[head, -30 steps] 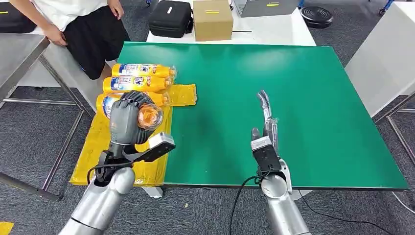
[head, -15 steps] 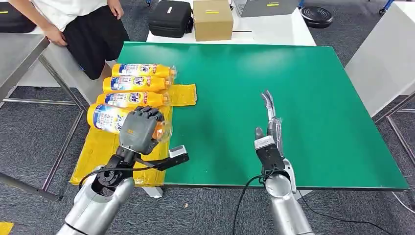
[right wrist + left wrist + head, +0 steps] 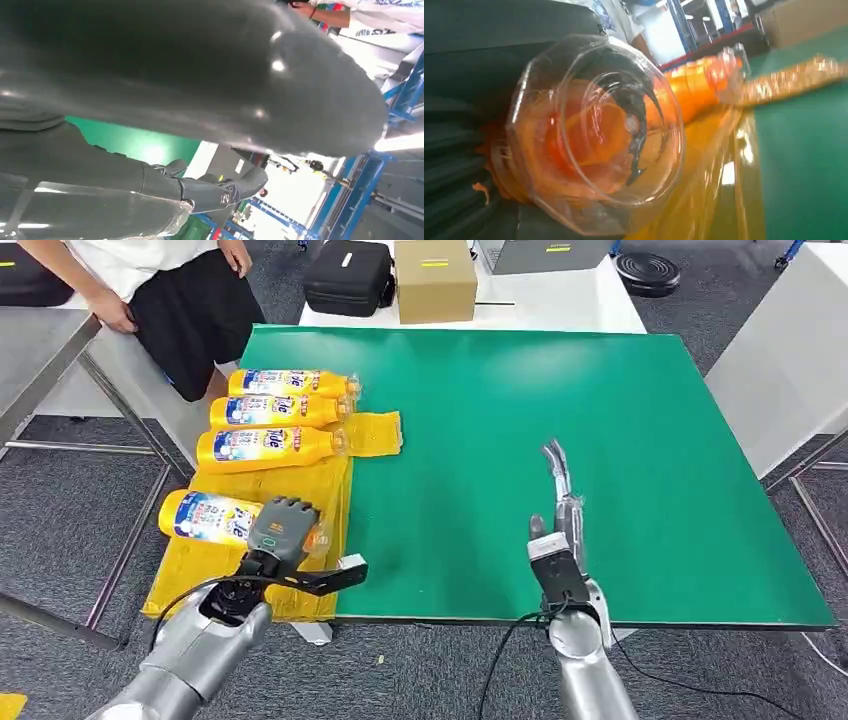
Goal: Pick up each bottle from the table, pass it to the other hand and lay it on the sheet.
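On the green table a yellow sheet is spread at its left edge, with three bottles laid on it and a fourth bottle gripped near its clear cap end by the left hand. The right hand is held flat with fingers extended, empty. The filled plastic bottle is judged fairly heavy, stiff and smooth, best gripped round the body

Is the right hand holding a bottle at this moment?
No, in the head view the right hand is over the green table with its fingers stretched out and nothing between them.
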Controlling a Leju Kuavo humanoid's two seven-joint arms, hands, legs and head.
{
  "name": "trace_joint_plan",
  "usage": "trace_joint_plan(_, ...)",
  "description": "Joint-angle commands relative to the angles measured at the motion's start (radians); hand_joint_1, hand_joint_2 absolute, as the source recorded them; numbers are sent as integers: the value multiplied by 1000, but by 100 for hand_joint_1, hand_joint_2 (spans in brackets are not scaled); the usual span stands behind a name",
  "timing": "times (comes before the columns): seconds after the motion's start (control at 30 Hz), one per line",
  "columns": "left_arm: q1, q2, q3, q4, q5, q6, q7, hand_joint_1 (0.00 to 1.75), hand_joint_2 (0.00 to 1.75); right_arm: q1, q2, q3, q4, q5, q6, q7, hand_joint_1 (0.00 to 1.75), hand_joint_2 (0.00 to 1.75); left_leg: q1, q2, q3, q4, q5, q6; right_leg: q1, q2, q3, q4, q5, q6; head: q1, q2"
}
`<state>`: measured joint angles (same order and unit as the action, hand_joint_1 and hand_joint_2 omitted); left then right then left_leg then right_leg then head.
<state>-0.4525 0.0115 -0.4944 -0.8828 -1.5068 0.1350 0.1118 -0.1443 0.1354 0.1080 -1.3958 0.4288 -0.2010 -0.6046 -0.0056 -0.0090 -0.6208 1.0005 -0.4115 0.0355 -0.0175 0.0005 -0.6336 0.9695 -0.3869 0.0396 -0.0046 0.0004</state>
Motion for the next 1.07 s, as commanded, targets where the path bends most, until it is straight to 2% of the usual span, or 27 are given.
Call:
trace_joint_plan(0.03, -52, -79, 41, 274, -1, 17, 19, 175, 175, 23, 11, -37, -34, 11, 5, 3, 0, 0, 1, -1, 5, 0, -2, -2, 1, -1, 6, -1, -2, -1, 0, 0)
trace_joint_plan(0.17, -51, -100, 57, 297, -23, 28, 45, 175, 175, 17, 4, -31, -27, 15, 13, 10, 0, 0, 1, -1, 5, -1, -2, -2, 1, -1, 6, -1, -2, -1, 0, 0)
trace_joint_plan(0.6, -17, -96, 83, 246, -64, 0, 58, 175, 175, 9, -1, -19, -18, 6, 23, 15, 0, 0, 0, 1, 10, -2, -1, -2, 0, 1, 10, -1, -1, -1, 0, 0)
trace_joint_plan(0.63, -9, -97, 89, 236, -64, 12, 55, 145, 175, 7, -2, -19, -16, 4, 25, 15, 0, 0, 0, 1, 8, -1, 0, -2, 0, 1, 8, -1, -1, -1, 0, 0)
trace_joint_plan(0.67, -6, -91, 78, 227, -64, 15, 63, 12, 175, 3, -3, -19, -12, -2, 29, 15, 0, 0, 1, 1, 10, -1, -2, -2, 1, 1, 11, -1, -2, -2, 0, 0)
trace_joint_plan(0.7, -1, -90, 77, 213, -64, 23, 66, 0, 175, -2, -5, -16, -6, -2, 29, 15, 0, 0, 1, 1, 9, -1, -1, -2, 1, 1, 10, -2, -1, -1, 0, 0)
trace_joint_plan(1.07, 11, -63, 29, 137, -64, 27, 113, 0, 175, -35, -5, -8, 38, -23, 53, 14, 0, 0, 1, 3, 10, -1, -2, -3, 1, 3, 11, -1, -1, -2, 0, 0)
